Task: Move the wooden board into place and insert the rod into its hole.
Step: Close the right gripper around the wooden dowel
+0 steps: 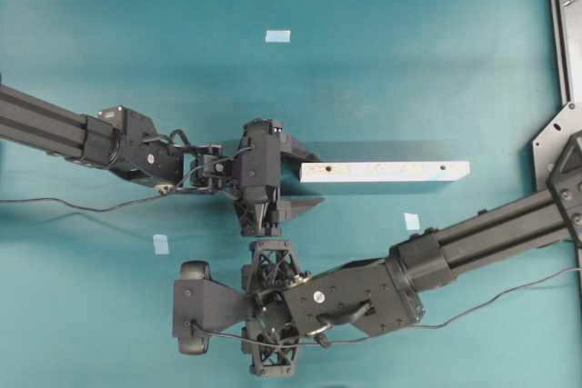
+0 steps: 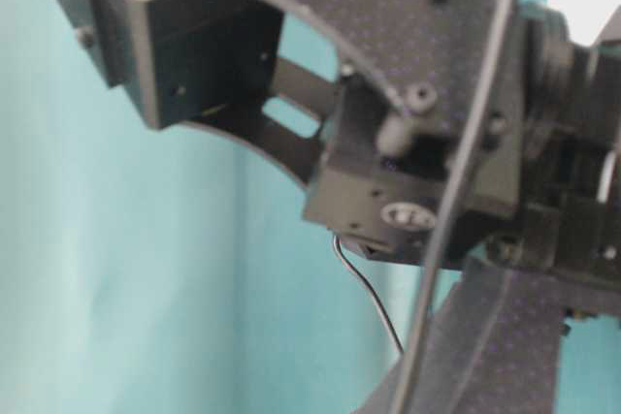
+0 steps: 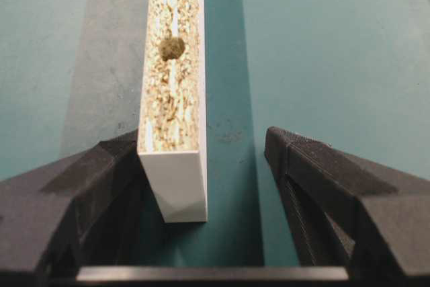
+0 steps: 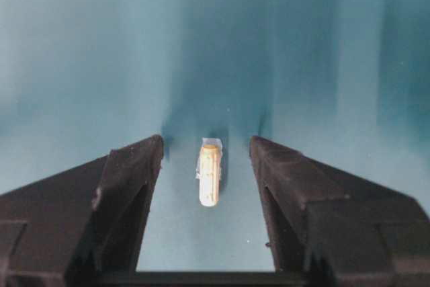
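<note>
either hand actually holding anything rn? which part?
Nothing held. Left hand straddles the end of the long pale wooden board, one finger touching, other apart. Right hand brackets the small cream cylindrical rod, gaps both sides.

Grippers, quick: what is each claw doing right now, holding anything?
Left gripper: open around the wooden board, not clamped.
Right gripper: open, straddling the rod, gripping nothing.

Overhead looks straight down on the table (image 1: pixel 382 61). Table-level sits tight against an arm. Wrist views look out between each end effector's fingers, close to the table.
</note>
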You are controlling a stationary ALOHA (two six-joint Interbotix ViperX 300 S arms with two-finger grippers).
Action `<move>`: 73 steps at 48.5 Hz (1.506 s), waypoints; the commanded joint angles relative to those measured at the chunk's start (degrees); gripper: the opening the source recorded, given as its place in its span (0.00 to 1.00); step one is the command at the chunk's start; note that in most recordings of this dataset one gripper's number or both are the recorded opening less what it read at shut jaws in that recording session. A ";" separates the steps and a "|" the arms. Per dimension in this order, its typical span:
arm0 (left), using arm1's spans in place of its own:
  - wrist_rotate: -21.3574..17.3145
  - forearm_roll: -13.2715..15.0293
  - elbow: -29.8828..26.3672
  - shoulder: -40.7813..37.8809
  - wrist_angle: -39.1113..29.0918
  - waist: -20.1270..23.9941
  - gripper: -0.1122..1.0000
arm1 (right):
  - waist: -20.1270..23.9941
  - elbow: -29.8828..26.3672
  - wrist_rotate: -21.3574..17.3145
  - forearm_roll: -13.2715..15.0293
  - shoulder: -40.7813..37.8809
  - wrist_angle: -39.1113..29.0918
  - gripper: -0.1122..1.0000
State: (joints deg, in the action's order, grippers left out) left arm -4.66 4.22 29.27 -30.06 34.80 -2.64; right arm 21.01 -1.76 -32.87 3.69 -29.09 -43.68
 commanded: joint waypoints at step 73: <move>0.00 -0.18 -0.53 0.79 -0.44 -2.02 0.75 | 0.35 2.99 -0.44 0.62 1.41 3.34 0.19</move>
State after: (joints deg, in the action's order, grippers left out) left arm -4.75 4.31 29.18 -30.06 34.72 -2.90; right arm 21.09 1.14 -33.31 4.22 -28.56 -40.43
